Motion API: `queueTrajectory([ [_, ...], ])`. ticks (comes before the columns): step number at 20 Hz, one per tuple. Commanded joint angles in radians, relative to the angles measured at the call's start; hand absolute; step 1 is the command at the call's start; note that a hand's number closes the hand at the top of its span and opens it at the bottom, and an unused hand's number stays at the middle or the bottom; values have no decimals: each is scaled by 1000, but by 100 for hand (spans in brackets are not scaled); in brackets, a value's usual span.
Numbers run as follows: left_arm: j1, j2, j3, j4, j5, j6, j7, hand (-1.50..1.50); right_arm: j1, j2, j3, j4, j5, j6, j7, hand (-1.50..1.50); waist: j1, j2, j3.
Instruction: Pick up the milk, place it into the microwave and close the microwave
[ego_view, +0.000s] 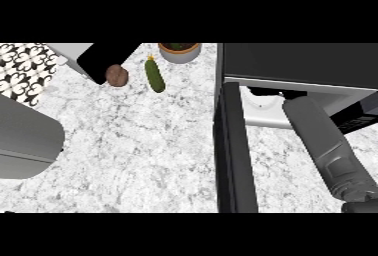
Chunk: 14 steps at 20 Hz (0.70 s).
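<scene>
Right forearm (325, 145) reached into the open microwave (295, 65); its hand was hidden inside, so grip couldn't be told. Milk not visible, likely hidden there. Microwave door (235, 150) stood open. Left hand out of view. Cucumber (154, 75), a brown round item (117, 76) and a pot (179, 51) sat on the marble worktop (133, 150).

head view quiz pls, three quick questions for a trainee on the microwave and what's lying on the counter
1. True or false: the microwave door is shut.
2. What reaches into the microwave? A the cucumber; B the right forearm; C the brown round item.
3. Fill in: in this view the cucumber lies just ____ of the brown round item.

Key: 1 false, it stands open; 2 B; 3 right.
</scene>
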Motion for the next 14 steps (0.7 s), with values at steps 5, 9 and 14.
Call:
queueTrajectory([
  [5,-53,7,1,42,-18,3,-9,-150,-19,-70,20,115,72,-196,88,-150,21,11,-5],
  [9,-52,17,-4,20,-54,-1,-2,-150,-28,-113,47,181,118,-329,222,-150,35,15,-5],
  [14,-80,21,-2,34,-70,13,7,-150,-59,-78,37,124,94,-156,80,-150,29,12,-1],
])
